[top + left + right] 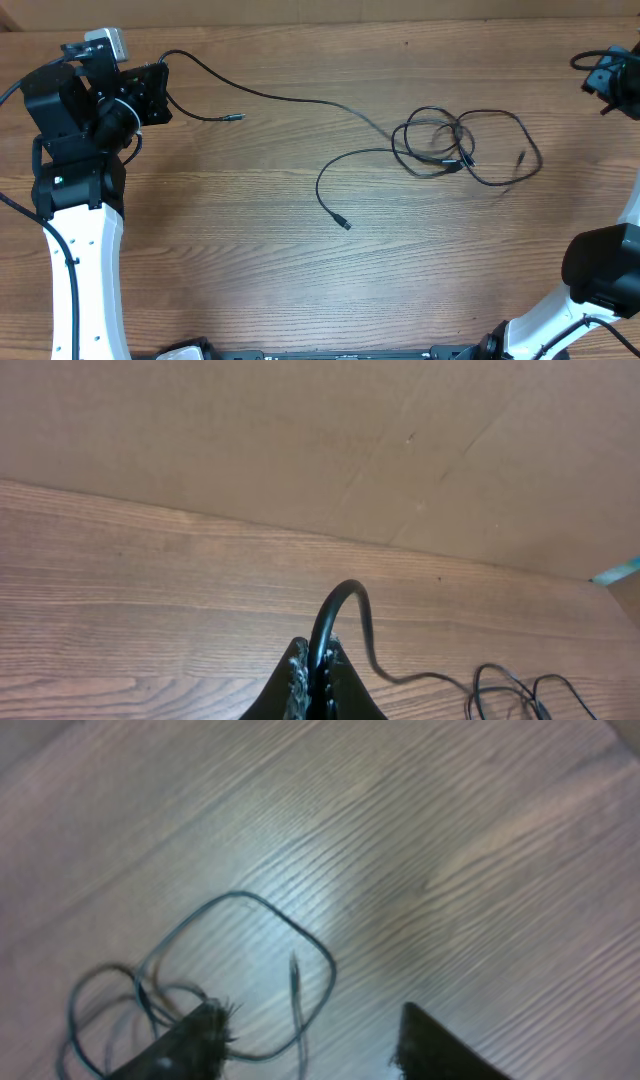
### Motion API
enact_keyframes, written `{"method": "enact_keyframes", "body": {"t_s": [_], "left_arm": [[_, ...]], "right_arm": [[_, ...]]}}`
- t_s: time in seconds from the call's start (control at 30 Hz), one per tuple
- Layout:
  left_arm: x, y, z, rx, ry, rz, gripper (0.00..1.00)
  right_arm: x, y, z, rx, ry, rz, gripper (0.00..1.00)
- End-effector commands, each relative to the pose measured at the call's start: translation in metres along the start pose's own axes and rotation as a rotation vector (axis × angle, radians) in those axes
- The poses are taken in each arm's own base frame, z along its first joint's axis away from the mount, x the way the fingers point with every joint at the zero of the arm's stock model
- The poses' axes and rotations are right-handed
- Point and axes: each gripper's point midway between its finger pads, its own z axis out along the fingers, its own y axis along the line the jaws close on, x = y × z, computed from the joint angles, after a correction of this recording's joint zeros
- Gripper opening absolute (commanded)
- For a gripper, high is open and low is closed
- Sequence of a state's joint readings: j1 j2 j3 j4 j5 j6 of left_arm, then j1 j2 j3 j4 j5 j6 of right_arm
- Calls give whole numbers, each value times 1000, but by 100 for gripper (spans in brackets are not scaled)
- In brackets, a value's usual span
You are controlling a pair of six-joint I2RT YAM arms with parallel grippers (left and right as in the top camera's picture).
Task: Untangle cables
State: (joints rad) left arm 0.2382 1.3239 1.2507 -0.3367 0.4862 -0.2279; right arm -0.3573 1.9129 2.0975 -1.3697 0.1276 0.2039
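Observation:
Thin black cables lie on the wooden table. A tangled bundle of loops sits right of centre. One long strand runs from it to the far left, where my left gripper is shut on it; in the left wrist view the cable rises from between the closed fingers. A short end with a plug lies beside that gripper. Another strand ends in a plug mid-table. My right gripper is raised at the far right, open and empty, to the right of the loops.
A brown cardboard wall stands behind the table's far edge. The white arm bases stand at the left and the bottom right of the overhead view.

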Motion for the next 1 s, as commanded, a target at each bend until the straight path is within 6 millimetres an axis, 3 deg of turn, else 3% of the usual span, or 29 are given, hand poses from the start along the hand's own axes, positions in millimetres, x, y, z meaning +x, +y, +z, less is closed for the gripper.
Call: {"method": "enact_keyframes", "body": {"t_s": [0.0, 0.2, 0.27, 0.4, 0.53, 0.77, 0.9, 0.97], "left_arm": [[-12, -6, -11, 11, -36, 38, 4], [-12, -6, -11, 11, -37, 38, 4], [-12, -6, -11, 11, -36, 37, 4], [-12, -6, -11, 12, -35, 32, 4], [-11, -9, -11, 30, -31, 30, 4], [-10, -9, -11, 29, -27, 27, 4], [-10, -9, -11, 28, -26, 27, 4], [-10, -9, -11, 28, -25, 27, 4]], "right_arm": [[-2, 1, -13, -12, -31, 3, 67], [-2, 2, -13, -20, -28, 3, 88], [5, 15, -13, -96, 5, 1, 94], [30, 42, -6, -234, 133, -13, 96], [79, 67, 33, -241, 305, -96, 100], [152, 108, 92, -244, 402, -187, 100], [180, 128, 110, -258, 400, -252, 100], [182, 124, 118, -195, 381, -202, 100]]}}
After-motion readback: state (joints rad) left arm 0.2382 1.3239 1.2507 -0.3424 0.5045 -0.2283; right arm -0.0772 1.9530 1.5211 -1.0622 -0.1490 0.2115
